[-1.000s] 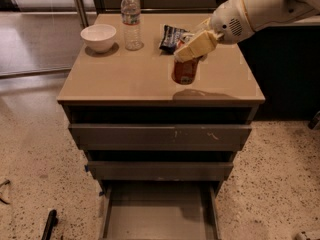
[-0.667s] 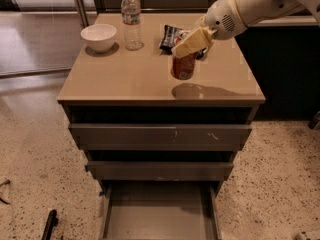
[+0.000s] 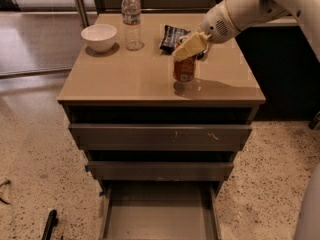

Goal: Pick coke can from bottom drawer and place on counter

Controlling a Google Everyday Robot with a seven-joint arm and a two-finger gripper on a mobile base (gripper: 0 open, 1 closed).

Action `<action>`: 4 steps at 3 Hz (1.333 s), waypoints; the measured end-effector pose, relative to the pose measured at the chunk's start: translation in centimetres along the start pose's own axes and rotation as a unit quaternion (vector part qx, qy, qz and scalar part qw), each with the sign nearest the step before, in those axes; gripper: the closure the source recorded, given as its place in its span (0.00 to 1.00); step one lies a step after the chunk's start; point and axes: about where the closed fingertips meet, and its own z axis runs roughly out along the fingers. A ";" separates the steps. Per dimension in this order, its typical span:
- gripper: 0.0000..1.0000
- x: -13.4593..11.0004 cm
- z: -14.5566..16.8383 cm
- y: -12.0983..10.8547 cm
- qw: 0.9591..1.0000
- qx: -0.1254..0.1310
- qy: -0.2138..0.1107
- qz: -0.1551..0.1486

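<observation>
The coke can stands upright over the right middle of the tan counter, its base at or just above the surface; I cannot tell whether it touches. My gripper comes in from the upper right on the white arm and is shut on the can's top, its tan fingers hiding the silver lid. The bottom drawer is pulled out at the lower middle and shows only a flat grey floor. The two wider drawers above it are pushed in.
A white bowl and a clear water bottle stand at the counter's back left. A dark snack bag lies just behind the can. A dark cabinet stands to the right. A black object lies on the speckled floor.
The can has stayed in my grip over the same spot on the counter, shifting only slightly. The arm has come down a little.
</observation>
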 end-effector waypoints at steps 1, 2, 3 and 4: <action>1.00 0.8 1.0 -0.5 1.000 -0.001 0.002 0.008; 1.00 1.4 1.9 -0.7 1.000 -0.002 -0.004 0.010; 1.00 1.9 2.5 -0.8 1.000 -0.002 -0.010 0.010; 0.82 1.9 2.6 -0.8 1.000 -0.002 -0.011 0.009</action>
